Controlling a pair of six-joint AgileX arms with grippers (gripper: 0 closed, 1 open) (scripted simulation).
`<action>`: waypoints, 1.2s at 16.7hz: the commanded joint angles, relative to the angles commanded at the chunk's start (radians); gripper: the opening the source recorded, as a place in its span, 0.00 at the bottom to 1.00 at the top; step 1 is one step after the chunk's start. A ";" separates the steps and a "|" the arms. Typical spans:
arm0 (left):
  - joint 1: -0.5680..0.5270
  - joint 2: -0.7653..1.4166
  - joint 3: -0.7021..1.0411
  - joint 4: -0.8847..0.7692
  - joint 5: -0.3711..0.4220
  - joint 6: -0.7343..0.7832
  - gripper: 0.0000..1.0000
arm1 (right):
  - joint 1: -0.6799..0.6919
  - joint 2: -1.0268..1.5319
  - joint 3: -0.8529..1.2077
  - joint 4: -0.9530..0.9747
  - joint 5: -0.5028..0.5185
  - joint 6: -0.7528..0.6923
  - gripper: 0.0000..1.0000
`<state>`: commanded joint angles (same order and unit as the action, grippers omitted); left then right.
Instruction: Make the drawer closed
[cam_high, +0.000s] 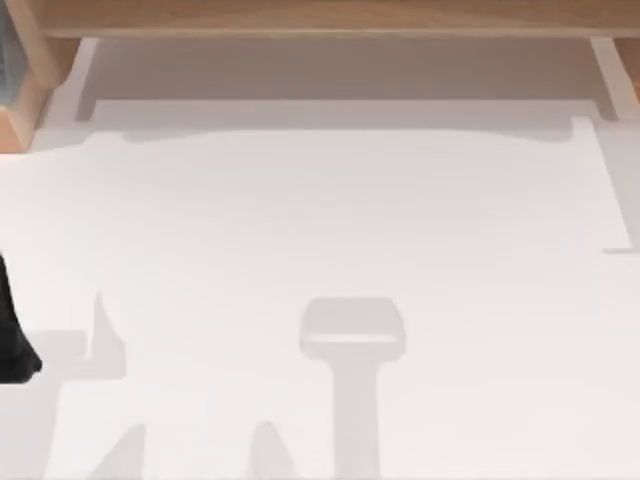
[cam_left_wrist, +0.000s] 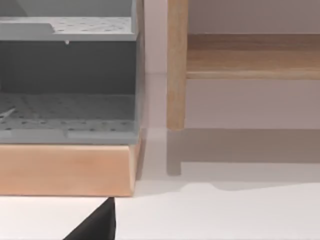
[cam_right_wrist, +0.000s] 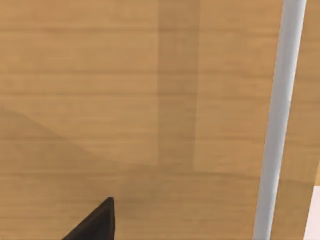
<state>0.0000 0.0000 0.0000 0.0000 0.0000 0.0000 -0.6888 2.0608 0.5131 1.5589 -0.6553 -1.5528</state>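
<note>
Shadows (cam_high: 352, 330) of the arms lie across the near half of the white table (cam_high: 330, 210), and the dark bulk of my left arm (cam_high: 14, 335) sits at the table's left edge, low and well short of the furniture. From its wrist, a dark tip of the left gripper (cam_left_wrist: 95, 226) shows above the white surface; whether that gripper is open or closed I cannot tell. Beyond it stands a grey rack (cam_left_wrist: 67, 80) with perforated trays on two levels, behind a light wooden front board (cam_left_wrist: 65, 170), which rests on the table at the far left corner. Just beside the rack rises a wooden post (cam_left_wrist: 176, 65), with a wooden shelf (cam_left_wrist: 252, 57) running off from it along the table's far edge. My right gripper (cam_right_wrist: 95, 225) hangs very close to a flat wooden panel, probably the face of the drawer (cam_right_wrist: 125, 100), though the view is too close to say whether it is shut. A pale bar handle (cam_right_wrist: 280, 120) crosses that panel, apart from the dark tip. The right gripper's state also cannot be told.
</note>
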 joint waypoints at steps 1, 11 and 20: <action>0.000 0.000 0.000 0.000 0.000 0.000 1.00 | 0.000 0.000 0.000 0.000 0.000 0.000 1.00; 0.000 0.000 0.000 0.000 0.000 0.000 1.00 | 0.000 0.000 0.000 0.000 0.000 0.000 0.25; 0.000 0.000 0.000 0.000 0.000 0.000 1.00 | 0.000 0.000 0.000 0.000 0.000 0.000 0.00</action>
<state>0.0000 0.0000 0.0000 0.0000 0.0000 0.0000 -0.6888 2.0608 0.5131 1.5589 -0.6553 -1.5528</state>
